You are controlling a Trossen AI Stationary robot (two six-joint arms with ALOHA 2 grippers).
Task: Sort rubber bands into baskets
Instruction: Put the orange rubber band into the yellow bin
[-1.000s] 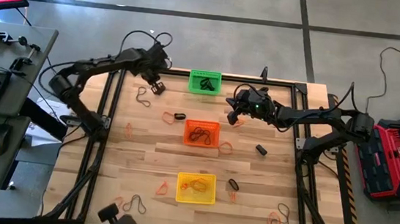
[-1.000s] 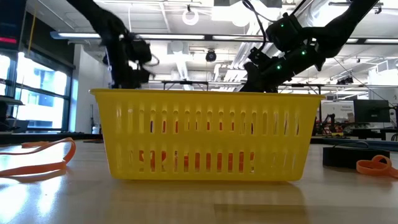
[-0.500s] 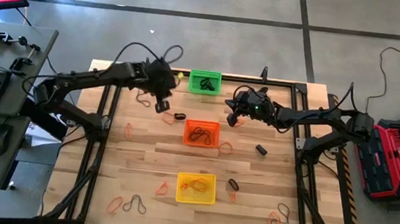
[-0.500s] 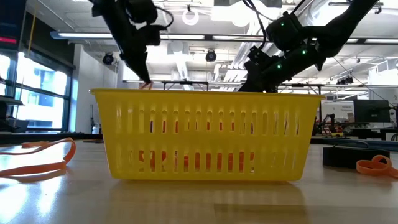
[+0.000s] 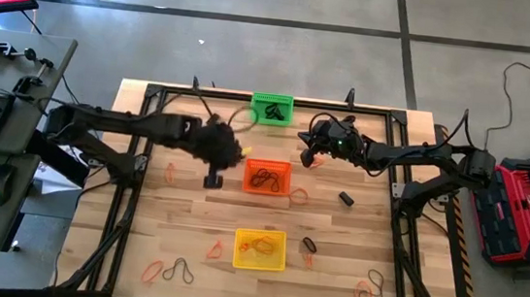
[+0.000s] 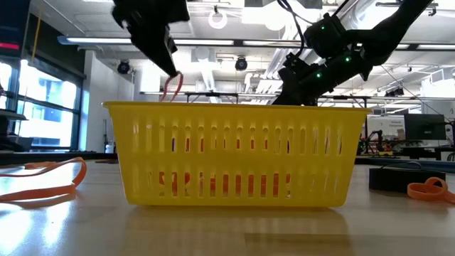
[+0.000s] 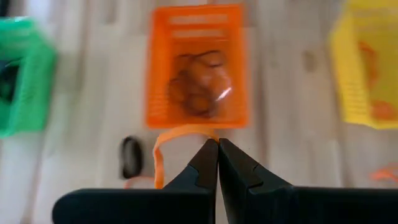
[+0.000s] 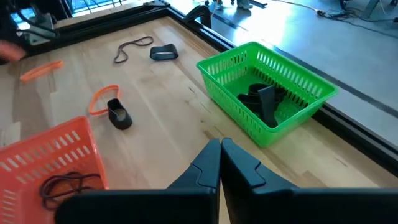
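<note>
- left gripper (image 7: 217, 144) over the bench (image 5: 190, 219), just beside the orange basket (image 5: 267, 176) on its left side in the high view; jaws clenched on a thin orange rubber band (image 7: 163, 149); band hangs as a loop from the tips, clear of the wood; low view shows the orange loop dangling (image 6: 170, 85) above the yellow basket's rim line
- right gripper (image 8: 220, 148) off the surface between the green basket (image 5: 271, 108) and the orange basket, to their right; jaws clenched, nothing in them
- green basket at the far middle of the bench; holds short thick black bands (image 8: 264, 98)
- orange basket in the middle; holds thin dark bands (image 7: 196, 93)
- yellow basket (image 5: 260, 249) nearest the low camera; holds orange bands (image 5: 255, 250)
- loose short thick black band (image 7: 131, 157) on the wood just beside the held orange loop; another thick black one (image 5: 346, 198) right of the orange basket; one (image 5: 309, 243) just right of the yellow basket
- loose thin orange bands: one (image 5: 298, 197) at the orange basket's right corner, one (image 5: 215, 251) left of the yellow basket, one (image 5: 363, 294) near the front right corner
- thin dark band (image 5: 178, 272) at front left, beside an orange one (image 5: 152, 272)
</note>
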